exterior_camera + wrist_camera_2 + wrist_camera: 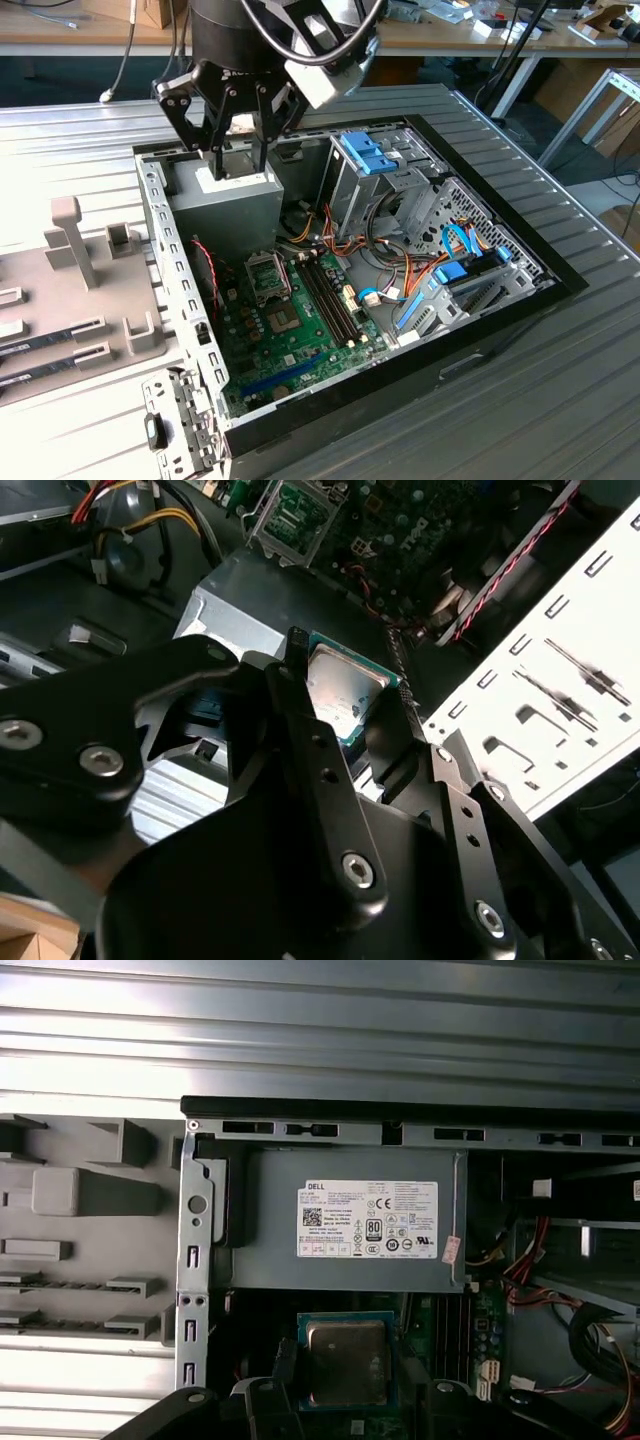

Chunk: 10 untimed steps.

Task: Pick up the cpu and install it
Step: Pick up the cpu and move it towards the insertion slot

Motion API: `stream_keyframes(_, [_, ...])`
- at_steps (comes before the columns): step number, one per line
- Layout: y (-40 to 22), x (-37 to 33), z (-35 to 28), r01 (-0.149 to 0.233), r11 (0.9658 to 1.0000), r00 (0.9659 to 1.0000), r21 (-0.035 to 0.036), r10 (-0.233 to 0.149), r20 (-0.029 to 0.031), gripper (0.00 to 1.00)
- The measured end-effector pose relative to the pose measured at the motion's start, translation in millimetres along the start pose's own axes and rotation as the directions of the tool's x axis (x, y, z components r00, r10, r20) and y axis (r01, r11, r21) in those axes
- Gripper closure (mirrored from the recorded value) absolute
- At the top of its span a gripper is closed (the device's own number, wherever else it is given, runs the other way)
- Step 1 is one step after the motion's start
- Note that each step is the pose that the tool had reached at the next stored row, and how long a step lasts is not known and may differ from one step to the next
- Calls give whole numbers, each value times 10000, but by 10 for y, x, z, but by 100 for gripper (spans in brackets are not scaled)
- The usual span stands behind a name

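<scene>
The cpu, a flat square chip with a silver-grey metal top and a thin green rim, sits between my black fingers in both wrist views. My gripper is shut on it and hangs over the grey power-supply box at the back of the open computer case. Seen from the exterior view, the open socket on the green motherboard lies nearer the camera than the gripper. In the second wrist view the socket appears beyond the chip.
A drive cage with blue tabs and bundles of cables crowd the case toward the exterior view's right. Memory slots run beside the socket. The perforated case wall stands close to the gripper. A grey parts tray lies outside it.
</scene>
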State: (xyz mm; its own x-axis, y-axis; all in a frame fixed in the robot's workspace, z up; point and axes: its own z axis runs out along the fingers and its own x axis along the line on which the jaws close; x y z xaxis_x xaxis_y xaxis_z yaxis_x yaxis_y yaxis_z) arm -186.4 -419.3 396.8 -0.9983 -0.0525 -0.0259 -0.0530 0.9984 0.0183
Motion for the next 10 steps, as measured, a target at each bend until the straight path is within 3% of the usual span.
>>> stream_keyframes(6, [-148,-53,27,0,10000,10000,0,0,-2,53])
stream_keyframes(10, [-221,-142,63,-1,10000,10000,0,1,-9,53])
